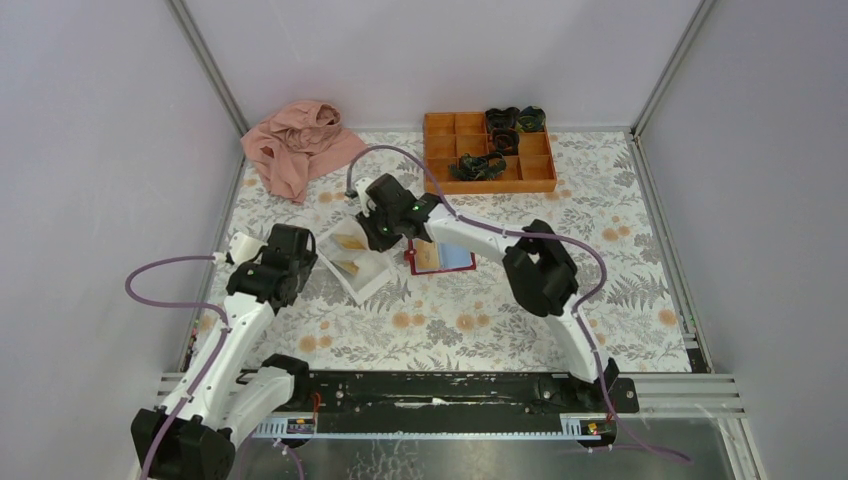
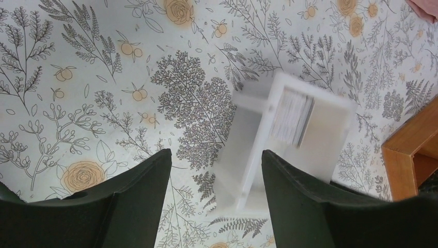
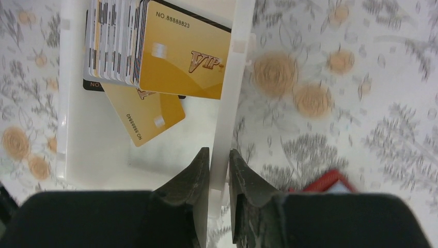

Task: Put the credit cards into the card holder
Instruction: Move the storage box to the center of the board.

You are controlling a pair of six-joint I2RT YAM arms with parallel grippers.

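Right gripper (image 3: 219, 155) clamps the white tray (image 3: 103, 160) wall. Credit cards (image 3: 181, 57) sit in that tray. Left gripper (image 2: 215, 155) hangs open above the table (image 2: 77, 103).

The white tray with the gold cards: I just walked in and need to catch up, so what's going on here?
The right gripper is pinching the side wall of the white tray, which holds the gold cards, most of them in a stack. The left gripper hangs open above the table beside the tray, holding nothing. The red card holder lies open on the table next to the tray. Neither gripper has a card.
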